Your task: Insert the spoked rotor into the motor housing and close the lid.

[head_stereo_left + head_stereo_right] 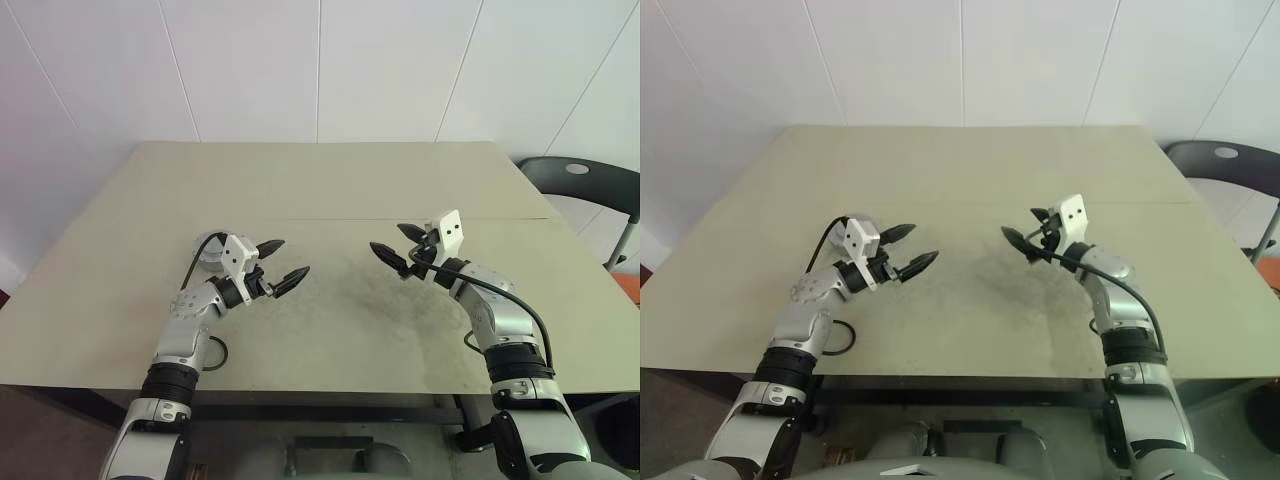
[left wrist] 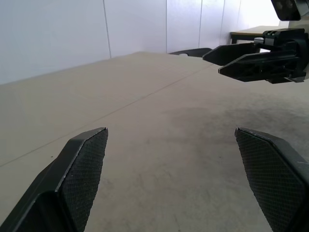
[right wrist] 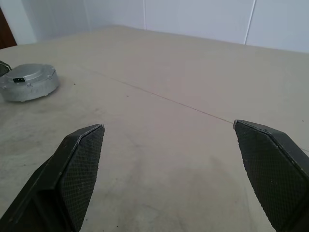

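Note:
My left gripper (image 1: 292, 258) hovers open over the beige table (image 1: 320, 180) with nothing between its fingers. My right gripper (image 1: 387, 238) faces it across a bare gap, also open and holding nothing. Just behind the left gripper, partly hidden by its wrist, a round grey metal disc (image 1: 207, 253) lies flat on the table. In the right wrist view the disc (image 3: 29, 83) has a smooth silvery top and a small black fitting. I cannot tell whether it is the lid or the motor housing. The spoked rotor is out of view.
A thin seam (image 1: 420, 216) crosses the table from left to right, with a darker smudged patch (image 1: 350, 285) between the grippers. A black chair (image 1: 580, 180) stands off the table's far right corner. White wall panels rise behind the far edge.

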You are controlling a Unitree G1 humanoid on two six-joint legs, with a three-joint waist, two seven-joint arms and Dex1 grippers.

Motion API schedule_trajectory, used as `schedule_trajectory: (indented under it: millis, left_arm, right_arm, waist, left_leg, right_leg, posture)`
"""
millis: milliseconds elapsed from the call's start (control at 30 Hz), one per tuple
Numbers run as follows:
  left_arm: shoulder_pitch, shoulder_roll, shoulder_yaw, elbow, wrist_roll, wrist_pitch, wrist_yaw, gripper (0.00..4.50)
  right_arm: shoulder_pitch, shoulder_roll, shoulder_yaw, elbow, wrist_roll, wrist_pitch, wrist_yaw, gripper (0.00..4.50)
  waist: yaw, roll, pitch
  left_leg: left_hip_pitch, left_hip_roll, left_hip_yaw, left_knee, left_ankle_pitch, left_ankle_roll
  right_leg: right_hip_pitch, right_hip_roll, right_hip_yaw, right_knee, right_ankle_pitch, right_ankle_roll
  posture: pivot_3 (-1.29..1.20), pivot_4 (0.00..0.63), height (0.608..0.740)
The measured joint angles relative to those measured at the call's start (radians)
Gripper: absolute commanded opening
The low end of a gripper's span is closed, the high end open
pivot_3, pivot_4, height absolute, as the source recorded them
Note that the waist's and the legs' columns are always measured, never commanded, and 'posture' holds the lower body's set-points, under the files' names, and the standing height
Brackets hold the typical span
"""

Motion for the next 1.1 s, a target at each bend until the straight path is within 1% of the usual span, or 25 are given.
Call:
schedule_trajectory:
  millis: [233, 567, 1100]
  left_arm:
    - [-0.001, -0.012, -0.001, 0.012, 0.002, -0.011, -0.008, 4.5]
    - [-0.023, -0.022, -0.016, 0.054, 0.005, -0.02, -0.037, 4.5]
    - [-0.022, -0.022, -0.016, 0.058, 0.012, -0.021, -0.043, 4.5]
  right_arm:
    - [0.002, 0.0, 0.0, -0.002, -0.001, -0.002, -0.003, 4.49]
    - [0.057, -0.001, -0.002, -0.06, 0.0, 0.0, -0.037, 4.49]
    - [0.058, -0.001, -0.002, -0.066, 0.0, 0.0, -0.042, 4.49]
  waist:
    - [0.0, 0.0, 0.0]
    - [0.0, 0.0, 0.0]
    - [0.0, 0.0, 0.0]
  left_leg:
    - [0.0, 0.0, 0.0, 0.0, 0.0, 0.0]
    - [0.0, 0.0, 0.0, 0.0, 0.0, 0.0]
    - [0.0, 0.0, 0.0, 0.0, 0.0, 0.0]
  right_leg:
    - [0.0, 0.0, 0.0, 0.0, 0.0, 0.0]
    - [0.0, 0.0, 0.0, 0.0, 0.0, 0.0]
    - [0.0, 0.0, 0.0, 0.0, 0.0, 0.0]
  posture:
    - [0.0, 0.0, 0.74]
    - [0.0, 0.0, 0.74]
    - [0.0, 0.0, 0.74]
